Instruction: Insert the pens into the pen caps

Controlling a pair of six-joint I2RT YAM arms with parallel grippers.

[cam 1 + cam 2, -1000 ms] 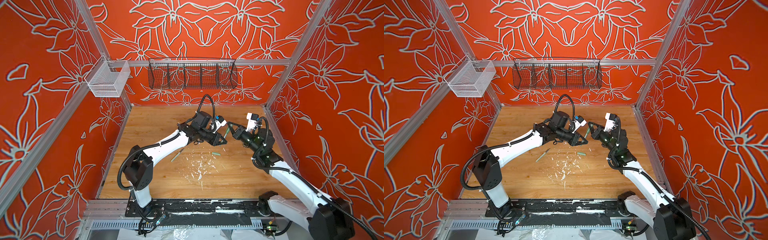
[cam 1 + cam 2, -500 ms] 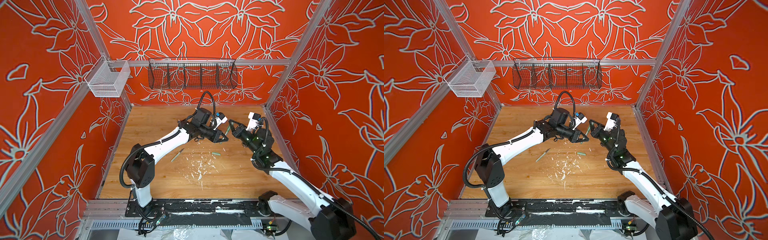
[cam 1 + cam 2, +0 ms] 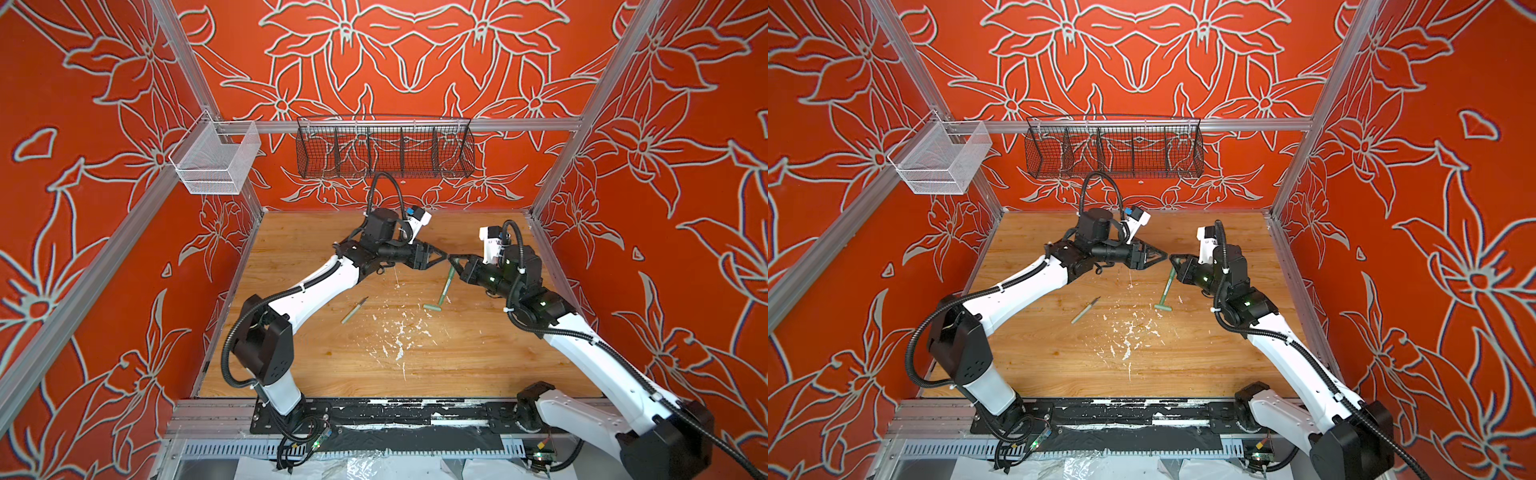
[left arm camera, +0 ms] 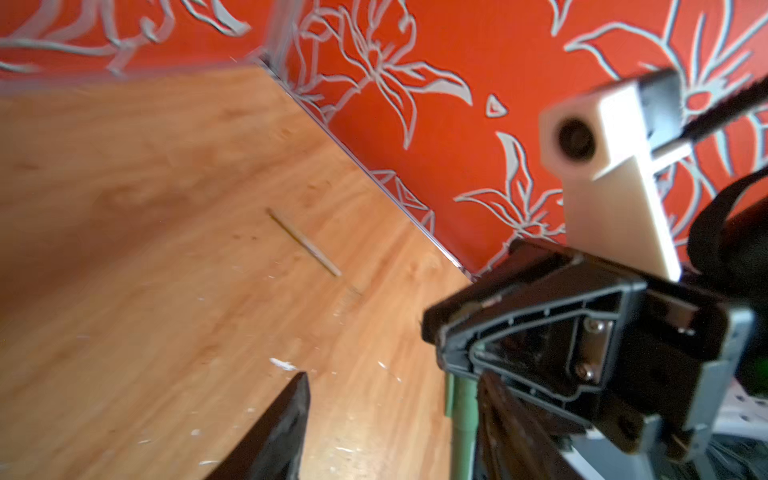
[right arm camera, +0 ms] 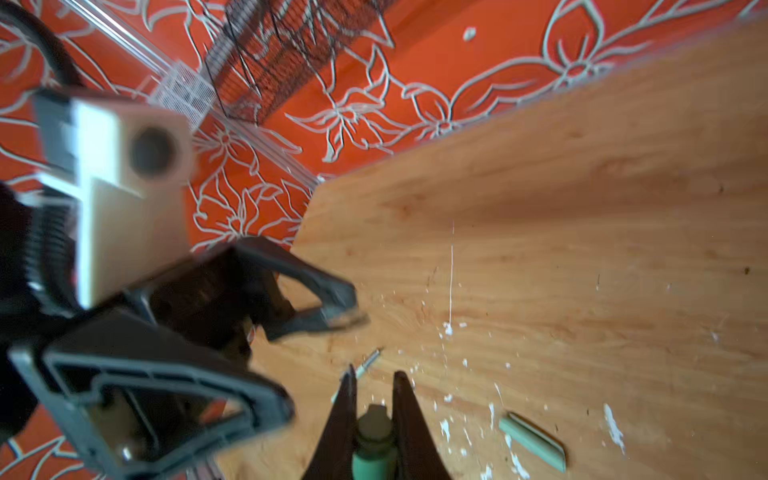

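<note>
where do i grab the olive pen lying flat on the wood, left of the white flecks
Grip the olive pen mid-barrel, straight down from above, jaws across its width: it lies flat and diagonal on the table, nothing touching it, and its dark tip tapers.

Lying on table (image 3: 332, 365): pen (image 3: 354, 309), left of cap (image 3: 432, 306). Hanging from right tool (image 3: 454, 261), just beside left tool (image 3: 440, 254): second pen (image 3: 445, 286).

- Both top views: bright, even illumination; sharp focus; colour fringing on the wall pattern (image 3: 685, 145) toward the frame edges.
- Desk (image 3: 332, 365): soft, low-contrast shadows.
- Left wrist view: motion blur throughout.
- Right wrist view: left hand (image 5: 326, 365) smeared by motion blur; pen (image 5: 374, 432) close, out of focus.
</note>
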